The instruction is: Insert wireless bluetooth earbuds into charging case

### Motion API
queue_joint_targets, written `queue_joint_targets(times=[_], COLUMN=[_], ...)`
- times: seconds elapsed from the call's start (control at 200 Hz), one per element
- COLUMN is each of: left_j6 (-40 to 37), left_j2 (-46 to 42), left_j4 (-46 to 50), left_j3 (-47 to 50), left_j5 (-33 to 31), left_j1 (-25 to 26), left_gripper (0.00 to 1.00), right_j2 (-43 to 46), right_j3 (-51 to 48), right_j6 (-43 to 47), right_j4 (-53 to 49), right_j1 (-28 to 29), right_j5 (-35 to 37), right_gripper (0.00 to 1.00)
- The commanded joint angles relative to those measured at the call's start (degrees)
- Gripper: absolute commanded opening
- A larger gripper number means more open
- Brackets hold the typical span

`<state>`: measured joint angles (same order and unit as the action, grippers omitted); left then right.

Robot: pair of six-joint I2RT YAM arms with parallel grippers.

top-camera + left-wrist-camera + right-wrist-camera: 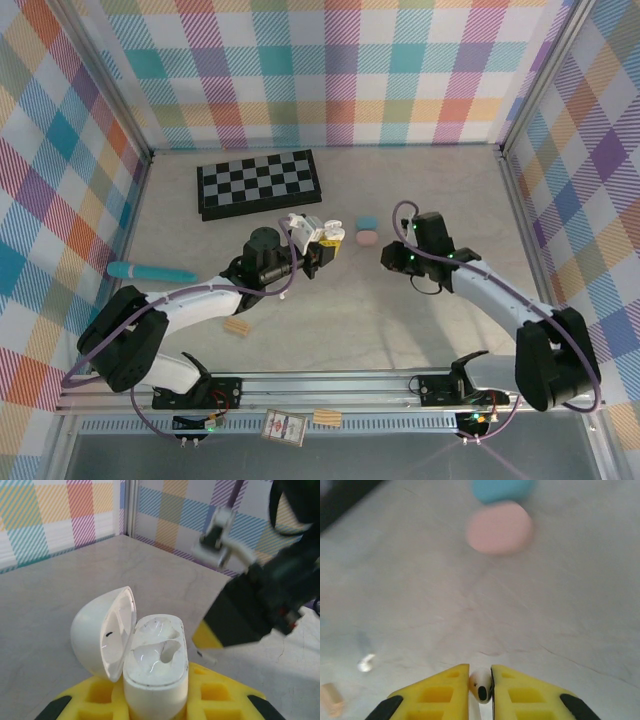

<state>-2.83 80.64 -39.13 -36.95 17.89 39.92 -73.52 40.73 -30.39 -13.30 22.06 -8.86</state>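
Earbud (481, 685): a small white one with a dark spot on its face. It is pinched between the yellow fingers (440, 692) of the right pincer (480, 671), which is closed snugly on it well above the tabletop (420, 605).

The white charging case (156, 660) stands upright in the left pincer (155, 692), whose jaws press tight against its sides. Its rounded lid (100, 635) hangs open to the left in the wrist view. The moulded sockets inside are glossy, and I cannot tell whether either is filled.

The tabletop is pale, marbled grey. On it, from near to far in the overhead view:
- a small wooden block (237, 326)
- a teal stick-shaped thing (150, 271) off to the left
- a closed pink case (367, 238) just beside a closed blue case (367, 221)
- a folded chessboard (258, 183)

Pastel checked walls (330, 70) close in three sides.

Both arms reach forward and bend inward. Their pincers face each other near the middle, apart, with the pink case beyond the gap.
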Motion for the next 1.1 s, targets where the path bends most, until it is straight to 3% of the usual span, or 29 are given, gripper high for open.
queue_joint_targets(times=[0.0, 0.195, 0.395, 0.62, 0.74, 0.94, 1.095], left_j6=[-1.48, -2.5, -3.65, -3.67, -4.5, -6.03, -6.4], left_j2=[-1.61, -2.56, -4.19, -6.69, -7.37, -8.27, -8.35], left_j4=[0.15, 1.19, 2.85, 3.31, 4.32, 5.75, 5.91], left_j3=[0.74, 0.84, 0.83, 1.86, 2.31, 2.41, 2.5], left_j5=[0.39, 0.49, -0.04, -0.41, 0.21, 1.15, 1.86], left_j1=[-0.2, -0.28, -0.37, -0.81, -1.38, -2.11, -2.63], left_gripper=[0.11, 0.12, 0.12, 0.12, 0.12, 0.12, 0.12], right_j2=[-2.77, -6.17, -11.38, -12.27, -16.6, -25.76, -30.78], right_j3=[-2.52, -4.45, -0.34, 7.94, 15.97, 27.29, 32.51], right_j6=[-2.42, -4.31, -4.51, -2.21, 0.78, 5.73, 7.94], right_j4=[-0.81, -0.91, -8.52, -20.9, -32.37, -46.38, -50.71], right_j1=[-0.22, -0.16, -0.19, -0.33, -1.12, -1.41, -1.41], right_j5=[5.02, 8.07, 8.64, 10.16, 8.84, 6.08, 5.25], right_gripper=[0.18, 0.19, 0.23, 0.42, 0.51, 0.53, 0.46])
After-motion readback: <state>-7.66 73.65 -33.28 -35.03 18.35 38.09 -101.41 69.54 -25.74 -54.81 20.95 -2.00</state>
